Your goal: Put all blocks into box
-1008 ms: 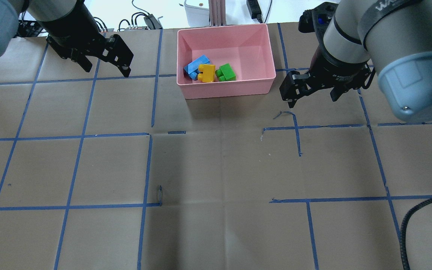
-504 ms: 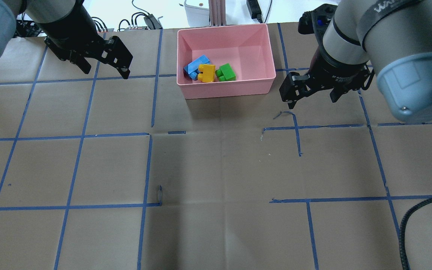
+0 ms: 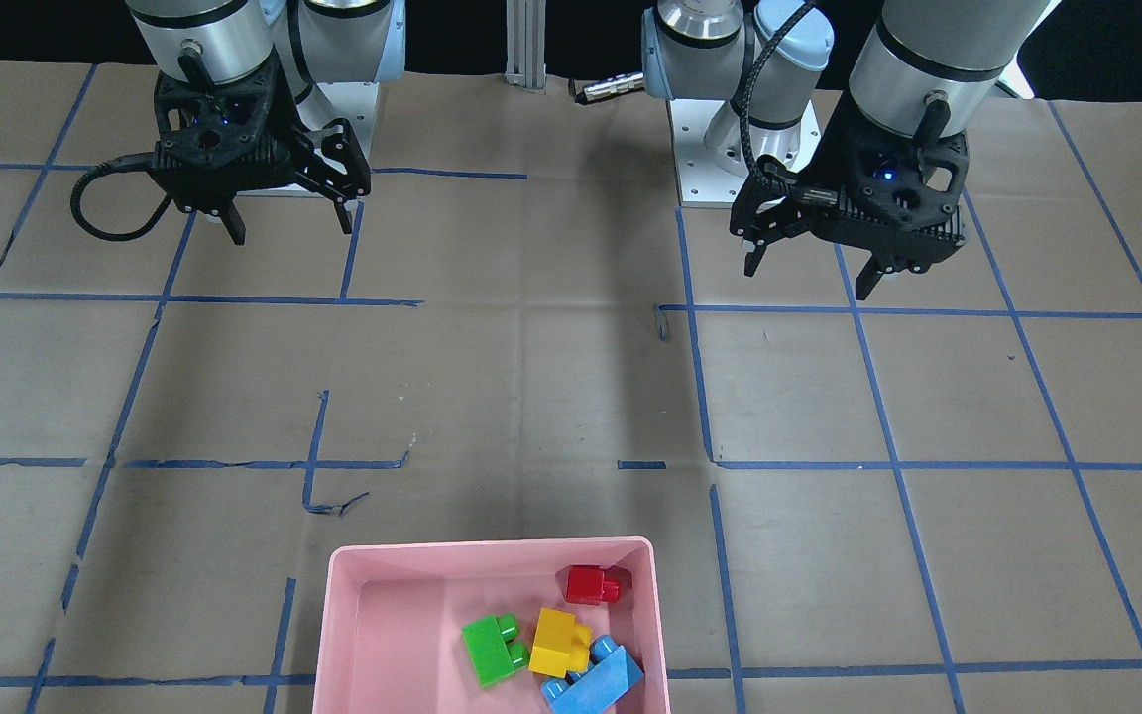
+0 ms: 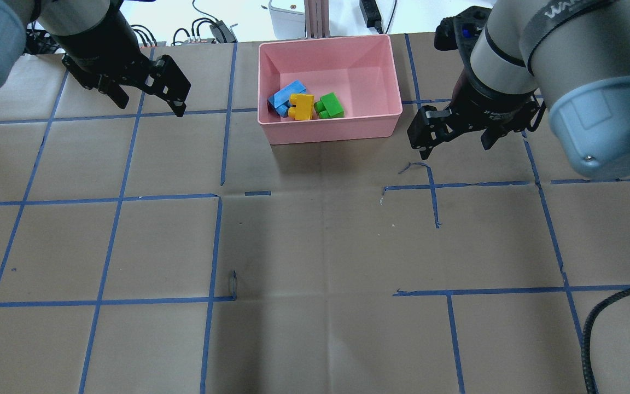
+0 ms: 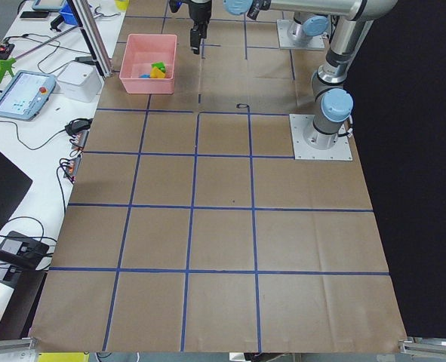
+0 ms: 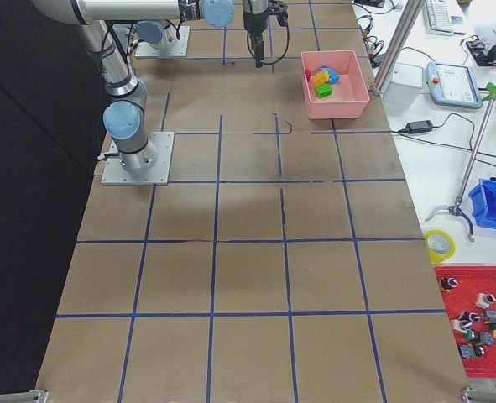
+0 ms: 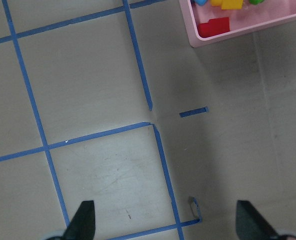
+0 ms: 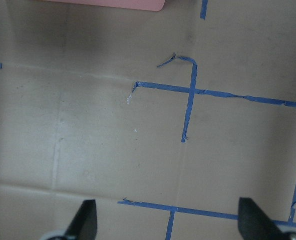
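On my overhead feed the left gripper (image 4: 151, 105) hangs at ten o'clock over the table (image 4: 315, 246), jaws spread and empty. The pink box (image 4: 330, 131) sits at twelve o'clock. Toward its seven o'clock corner the blue block (image 4: 286, 96), yellow block (image 4: 301, 106) and green block (image 4: 330, 105) lie close together, with the red block (image 3: 591, 585) near the robot-side wall. The right gripper (image 4: 453, 145) hangs at two o'clock, released, holding nothing.

matt brown paper covers the table (image 4: 315, 246); blocks (image 3: 561, 640) and pink box (image 3: 402, 635) look like smooth plastic.
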Controlling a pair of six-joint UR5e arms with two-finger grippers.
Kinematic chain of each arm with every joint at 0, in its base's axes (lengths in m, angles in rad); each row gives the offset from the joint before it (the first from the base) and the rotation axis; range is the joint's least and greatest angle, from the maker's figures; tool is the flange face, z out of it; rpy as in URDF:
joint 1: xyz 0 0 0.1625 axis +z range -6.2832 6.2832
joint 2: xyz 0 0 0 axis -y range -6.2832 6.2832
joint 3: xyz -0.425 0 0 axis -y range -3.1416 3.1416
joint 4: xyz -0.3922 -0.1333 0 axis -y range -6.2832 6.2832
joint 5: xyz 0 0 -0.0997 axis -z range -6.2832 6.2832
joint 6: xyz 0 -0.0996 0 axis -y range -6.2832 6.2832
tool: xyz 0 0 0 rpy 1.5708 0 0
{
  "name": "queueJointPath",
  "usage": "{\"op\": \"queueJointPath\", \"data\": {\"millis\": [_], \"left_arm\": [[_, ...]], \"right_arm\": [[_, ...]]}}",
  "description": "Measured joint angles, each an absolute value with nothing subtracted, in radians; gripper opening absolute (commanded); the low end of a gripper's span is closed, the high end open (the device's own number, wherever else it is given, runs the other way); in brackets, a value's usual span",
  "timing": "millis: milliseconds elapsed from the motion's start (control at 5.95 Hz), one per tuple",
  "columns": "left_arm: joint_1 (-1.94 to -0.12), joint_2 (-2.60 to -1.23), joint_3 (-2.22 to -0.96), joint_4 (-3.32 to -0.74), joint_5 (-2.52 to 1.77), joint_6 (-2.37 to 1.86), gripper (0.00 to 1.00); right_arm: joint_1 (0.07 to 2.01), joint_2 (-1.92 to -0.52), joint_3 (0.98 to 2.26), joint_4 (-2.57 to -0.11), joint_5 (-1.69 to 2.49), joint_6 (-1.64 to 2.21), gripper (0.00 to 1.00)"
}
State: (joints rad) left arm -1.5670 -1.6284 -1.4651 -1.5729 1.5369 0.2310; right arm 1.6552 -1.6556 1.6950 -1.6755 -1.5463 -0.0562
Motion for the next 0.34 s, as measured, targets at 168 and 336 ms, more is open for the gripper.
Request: {"op": "queueJointPath", "data": {"millis": [168,336], "left_arm": [[-1.565,-1.628,-1.466,-1.574,1.528,0.229,1.0],[-1.564,-1.628,-1.466,-1.574,1.528,0.23,1.0]], "right_arm": [[1.655,-1.656,1.695,-1.676,-1.546,-0.056,1.0],[1.656,-1.655,1.695,-1.677,-1.545,-0.056,1.0]]}}
